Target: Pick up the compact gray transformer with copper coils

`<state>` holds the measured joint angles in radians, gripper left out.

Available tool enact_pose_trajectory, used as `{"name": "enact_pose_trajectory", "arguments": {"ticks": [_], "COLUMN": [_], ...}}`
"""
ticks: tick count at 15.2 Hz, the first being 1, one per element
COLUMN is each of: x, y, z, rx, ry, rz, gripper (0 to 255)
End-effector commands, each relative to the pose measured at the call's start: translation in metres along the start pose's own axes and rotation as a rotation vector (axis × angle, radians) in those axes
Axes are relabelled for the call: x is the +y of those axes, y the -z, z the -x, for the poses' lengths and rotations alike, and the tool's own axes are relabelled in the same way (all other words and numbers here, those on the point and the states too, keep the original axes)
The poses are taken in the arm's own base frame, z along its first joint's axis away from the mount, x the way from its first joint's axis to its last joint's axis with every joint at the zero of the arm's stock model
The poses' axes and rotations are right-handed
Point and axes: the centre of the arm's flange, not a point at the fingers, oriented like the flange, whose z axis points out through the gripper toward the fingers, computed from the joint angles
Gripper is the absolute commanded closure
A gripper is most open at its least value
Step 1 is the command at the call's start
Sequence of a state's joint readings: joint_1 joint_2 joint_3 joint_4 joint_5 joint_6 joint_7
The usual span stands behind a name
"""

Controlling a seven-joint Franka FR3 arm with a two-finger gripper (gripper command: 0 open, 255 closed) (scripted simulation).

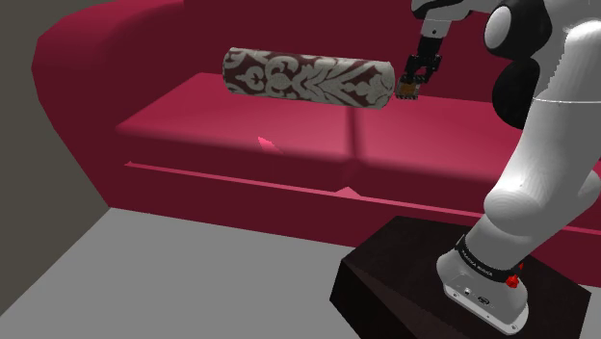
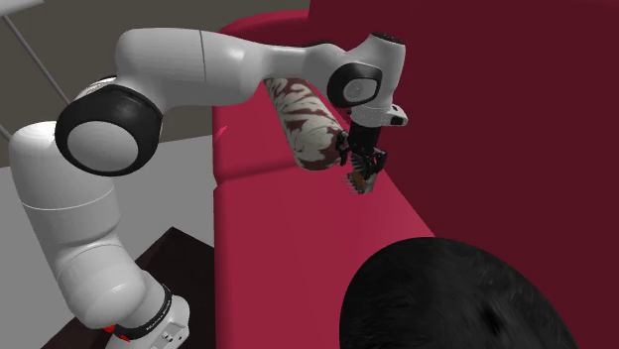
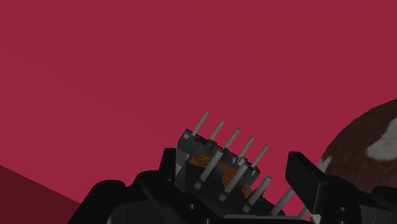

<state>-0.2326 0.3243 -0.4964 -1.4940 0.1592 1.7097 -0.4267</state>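
The all-black two-finger gripper (image 3: 236, 177) is clamped on the compact grey transformer with orange-copper windings and rows of thin grey pins (image 3: 219, 167). Its body is pinched between the fingers and its pins jut out past the tips. From the shoulder view, the part (image 1: 408, 91) hangs at the fingertips just beside the end of the cylindrical bolster cushion, maroon with a pale damask pattern (image 1: 308, 77). Below it is the crimson sofa's seat (image 1: 241, 125), close to the backrest. It looks clear of the seat, so I'd call the pick nearly done.

Now the risks. The transformer sits skewed in the grip, so a sharp jerk could twist it free and drop it. The bolster is right alongside, and a sideways swing could brush it and knock the part loose. If the hand dips, those pins may snag the upholstery.
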Motion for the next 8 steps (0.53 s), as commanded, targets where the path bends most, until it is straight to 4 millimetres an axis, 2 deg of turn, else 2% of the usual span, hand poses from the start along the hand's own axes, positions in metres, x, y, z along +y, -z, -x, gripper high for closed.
{"name": "enact_pose_trajectory", "arguments": {"ticks": [1, 8], "x": [-0.001, -0.002], "y": [0.011, 0.047], "z": [0.001, 0.003], "rx": [0.000, 0.000], "ry": [0.000, 0.000], "rz": [0.000, 0.000], "gripper": [255, 255]}}
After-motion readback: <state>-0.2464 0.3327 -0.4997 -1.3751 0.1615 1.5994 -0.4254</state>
